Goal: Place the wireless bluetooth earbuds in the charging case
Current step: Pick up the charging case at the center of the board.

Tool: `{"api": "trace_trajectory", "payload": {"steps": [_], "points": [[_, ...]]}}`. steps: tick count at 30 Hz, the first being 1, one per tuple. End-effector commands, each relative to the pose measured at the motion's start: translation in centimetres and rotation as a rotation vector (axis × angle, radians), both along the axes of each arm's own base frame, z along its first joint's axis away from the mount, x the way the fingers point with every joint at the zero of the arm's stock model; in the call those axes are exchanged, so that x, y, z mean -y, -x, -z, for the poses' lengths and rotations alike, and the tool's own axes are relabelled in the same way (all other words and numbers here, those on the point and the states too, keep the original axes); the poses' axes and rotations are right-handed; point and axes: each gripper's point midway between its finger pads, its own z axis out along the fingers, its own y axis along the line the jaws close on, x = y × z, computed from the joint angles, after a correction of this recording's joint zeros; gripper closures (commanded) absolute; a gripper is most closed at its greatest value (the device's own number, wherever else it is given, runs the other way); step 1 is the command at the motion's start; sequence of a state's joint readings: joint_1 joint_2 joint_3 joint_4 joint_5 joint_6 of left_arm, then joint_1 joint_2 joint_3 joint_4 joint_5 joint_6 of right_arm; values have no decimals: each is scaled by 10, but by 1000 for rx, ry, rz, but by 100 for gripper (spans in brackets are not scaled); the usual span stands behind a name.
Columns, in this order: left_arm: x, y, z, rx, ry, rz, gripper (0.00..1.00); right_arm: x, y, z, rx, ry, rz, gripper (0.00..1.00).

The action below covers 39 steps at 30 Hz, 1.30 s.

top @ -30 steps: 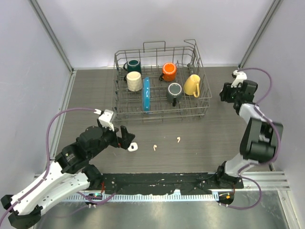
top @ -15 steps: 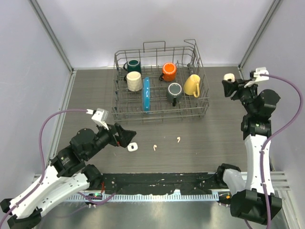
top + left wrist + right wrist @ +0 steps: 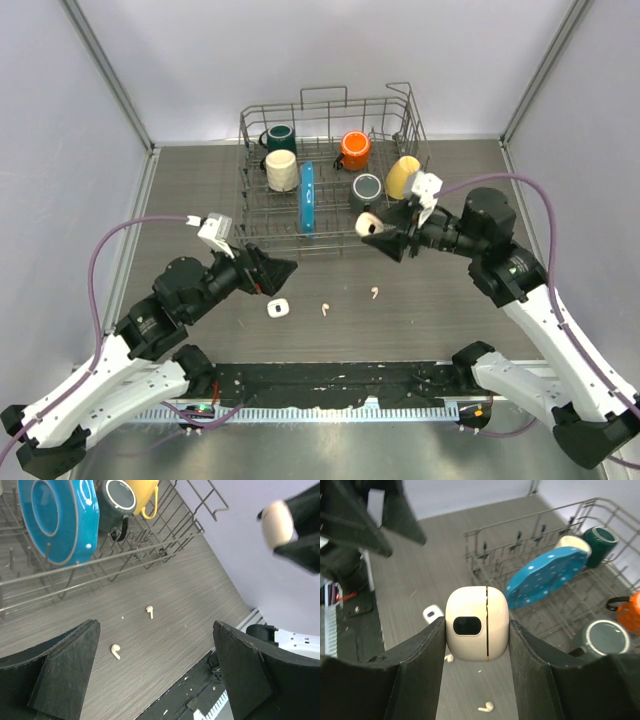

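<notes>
**Top view:** the right gripper (image 3: 375,230) is pinching the white charging case (image 3: 366,225) aloft in front of the dish rack (image 3: 340,243), over the middle of the table (image 3: 200,190). The left gripper (image 3: 275,277) is hovering empty, fingers spread wide, near a small white object (image 3: 278,308).

**Left wrist:** a near earbud (image 3: 115,651) and a far earbud (image 3: 149,611) are lying apart toward the table's near edge.

**Right wrist:** both pads are clamping the case squarely and its seam looks closed. The case is best lowered beside the earbuds, clear of the rack wires, and its lid then opened.

Bare table (image 3: 190,200) lies open around the 2 earbuds (image 3: 324,309). The rack (image 3: 340,238) blocks the far side; the right gripper (image 3: 372,230), clamping the case (image 3: 367,224), hangs before it.
</notes>
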<state>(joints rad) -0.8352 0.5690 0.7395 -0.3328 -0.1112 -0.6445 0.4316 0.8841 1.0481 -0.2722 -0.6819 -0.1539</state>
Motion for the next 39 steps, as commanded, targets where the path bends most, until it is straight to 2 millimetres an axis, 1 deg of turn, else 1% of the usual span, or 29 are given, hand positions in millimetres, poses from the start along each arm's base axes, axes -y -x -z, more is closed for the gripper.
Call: {"api": "trace_trajectory", "payload": {"steps": [1, 4, 5, 6, 7, 8, 10, 11, 12, 13, 15, 16, 17, 19, 22, 23, 24, 26, 28, 30, 31, 33, 34, 36, 37, 39], "points": [[10, -6, -41, 69, 90, 14, 0, -15, 14, 26, 41, 139, -37, 99], [21, -7, -40, 61, 111, 45, 0, -34, 32, 41, 74, 198, -88, 99], [24, -7, -44, 71, 129, 57, 0, -37, 35, 49, 76, 217, -90, 99], [30, -8, -41, 54, 131, 69, 0, -40, 36, 51, 91, 224, -90, 99], [38, -8, -39, 39, 146, 96, 0, -50, 45, 58, 108, 240, -111, 99], [42, -10, -34, 18, 149, 96, 0, -54, 46, 62, 106, 249, -119, 99], [52, -6, -35, 12, 168, 151, 0, -60, 48, 69, 109, 262, -116, 99], [55, -6, -32, -4, 176, 159, 0, -63, 47, 71, 112, 265, -115, 99], [59, -7, -28, -17, 177, 165, 0, -66, 49, 70, 117, 257, -113, 99], [62, -5, -29, -17, 190, 183, 0, -66, 48, 72, 115, 250, -103, 99], [67, -4, -20, -46, 184, 201, 0, -69, 46, 62, 137, 195, -87, 99], [69, -3, -17, -56, 179, 210, 0, -70, 46, 64, 136, 188, -82, 99], [71, 0, -14, -67, 177, 231, 0, -71, 46, 59, 149, 167, -79, 99], [76, 2, -8, -95, 173, 254, 0, -72, 47, 60, 152, 167, -87, 99], [85, 7, -11, -97, 204, 307, 3, -75, 48, 63, 142, 175, -103, 99], [88, 13, -11, -103, 212, 345, 3, -76, 49, 63, 140, 175, -108, 99], [90, 13, -14, -94, 225, 356, 4, -77, 49, 64, 140, 176, -113, 99], [97, 16, -11, -115, 228, 393, 6, -79, 52, 65, 140, 174, -131, 99], [103, 20, -11, -124, 236, 432, 11, -81, 53, 63, 143, 168, -140, 99], [106, 19, -8, -133, 234, 439, 13, -83, 54, 64, 140, 170, -151, 99], [107, 20, -6, -137, 233, 443, 18, -83, 54, 64, 140, 170, -151, 99], [108, 20, -6, -137, 235, 449, 21, -84, 54, 66, 137, 175, -152, 99], [108, 19, -5, -137, 235, 450, 30, -84, 54, 66, 136, 176, -152, 99], [109, 20, -3, -142, 232, 456, 38, -84, 55, 67, 133, 175, -153, 99], [110, 21, -2, -145, 231, 460, 46, -84, 55, 68, 131, 179, -154, 99], [110, 22, -2, -149, 230, 467, 52, -83, 53, 69, 133, 180, -143, 99]]}}
